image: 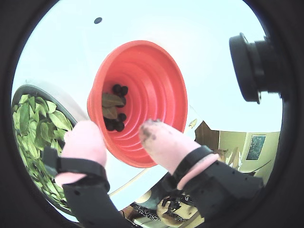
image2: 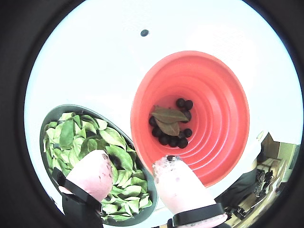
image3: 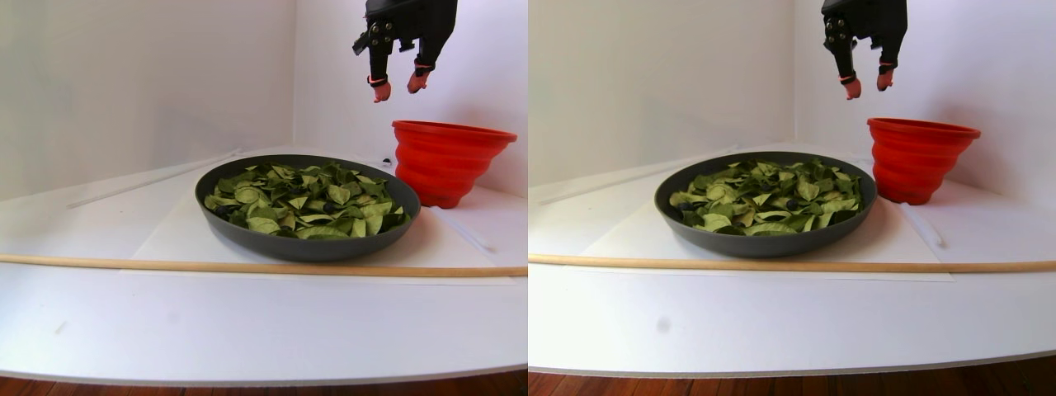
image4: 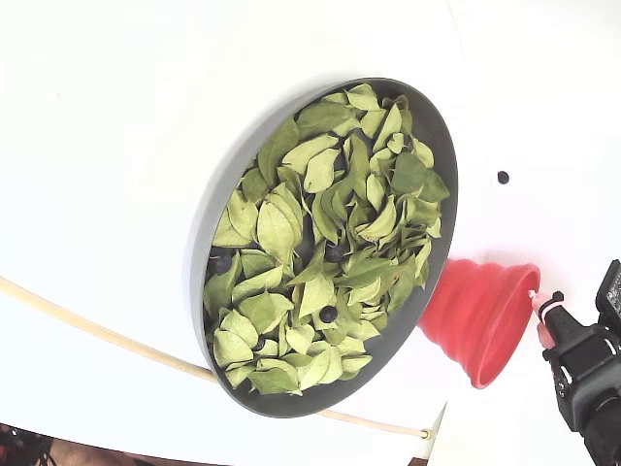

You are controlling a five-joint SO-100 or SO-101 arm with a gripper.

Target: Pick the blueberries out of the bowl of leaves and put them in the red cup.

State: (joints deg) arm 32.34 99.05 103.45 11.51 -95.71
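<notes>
In a wrist view, the wide, shallow dark grey bowl (image2: 47,124) sits at the left, heaped with oval light-green leaves (image2: 90,142); any small dark blueberries left there are mostly hidden, though the fixed view shows a few, such as one (image4: 329,314) among the leaves. To the right, just beside the bowl, stands the ribbed red silicone cup (image2: 223,123), already holding a cluster of berries (image2: 172,139) and two stray leaves. The black claw with pink fingertips (image2: 130,171) hangs above the cup's near rim, spread and seemingly empty. The next pick calls for descending upright onto an exposed berry, pinching gently so leaves stay behind.
</notes>
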